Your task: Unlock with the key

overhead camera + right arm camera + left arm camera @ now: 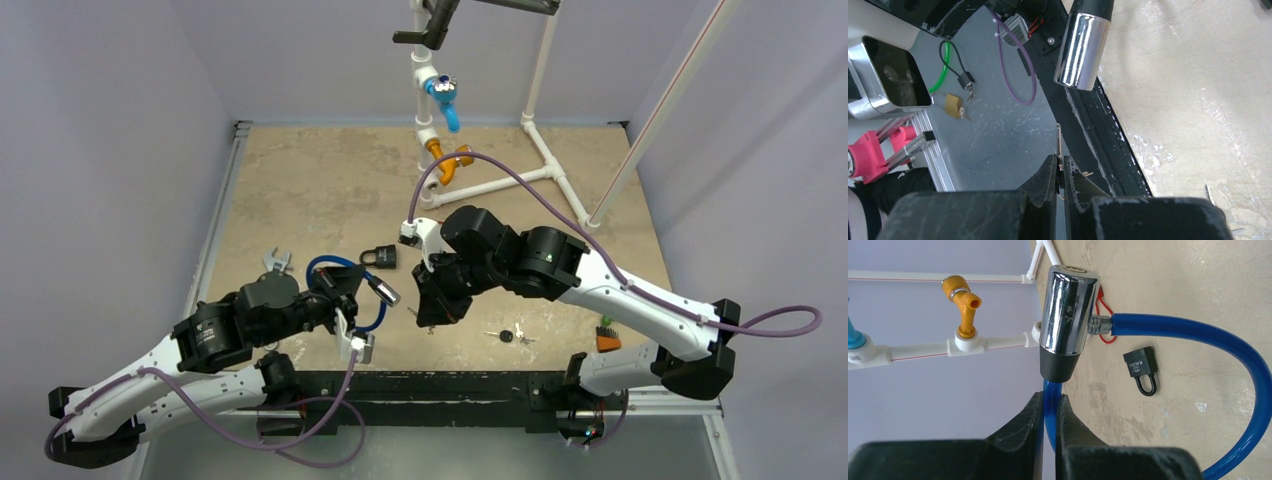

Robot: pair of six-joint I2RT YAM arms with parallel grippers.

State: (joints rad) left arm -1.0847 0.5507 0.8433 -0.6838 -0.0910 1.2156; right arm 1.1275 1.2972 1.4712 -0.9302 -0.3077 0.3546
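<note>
A blue cable lock (330, 265) with a chrome cylinder head (383, 289) is lifted off the table at front centre. My left gripper (1050, 400) is shut on the blue cable (1198, 335) just below the chrome head (1068, 315), which stands upright above the fingers. My right gripper (1060, 165) is shut on a small key (1059, 140); its thin blade sticks out past the fingertips. The key tip points toward the chrome head (1083, 50) and stays a short way from it. In the top view the right gripper (432, 318) hangs just right of the lock.
A small black padlock (380, 257) lies on the table behind the cable lock. A loose key bunch (510, 336) lies near the front edge. A white pipe frame with blue and orange valves (440, 100) stands at the back. A metal part (275, 262) lies at left.
</note>
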